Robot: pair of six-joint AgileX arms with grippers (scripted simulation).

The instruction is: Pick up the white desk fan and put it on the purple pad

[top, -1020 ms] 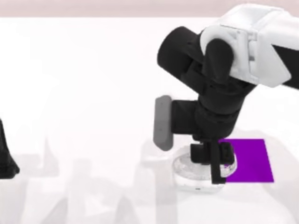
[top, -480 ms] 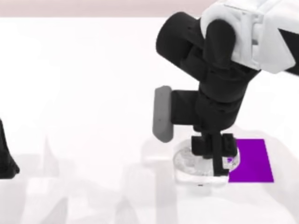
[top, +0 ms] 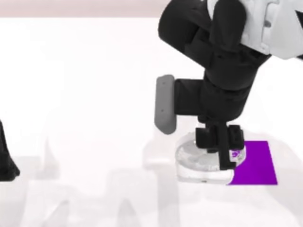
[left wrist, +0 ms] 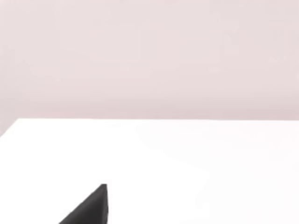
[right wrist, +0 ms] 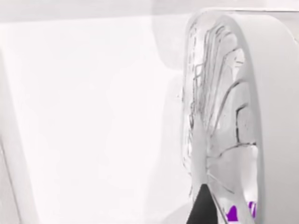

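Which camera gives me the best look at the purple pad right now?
The top view: the flat vivid purple square pad lies at the table's right, its left edge hidden under the translucent white desk fan. The right wrist view shows only purple slivers through the fan grille. The left wrist view shows none.

Rendered simulation, bare white table (top: pixel 85 94), blank pale backdrop

A flat, plain white table surface (left wrist: pixel 187 172) fills the lower half of the left wrist view. Beyond the table's far edge rises a bare, pale pinkish backdrop (left wrist: pixel 149 56). On the near side of the table, a dark black wedge-shaped tip (left wrist: pixel 91 209) juts in.
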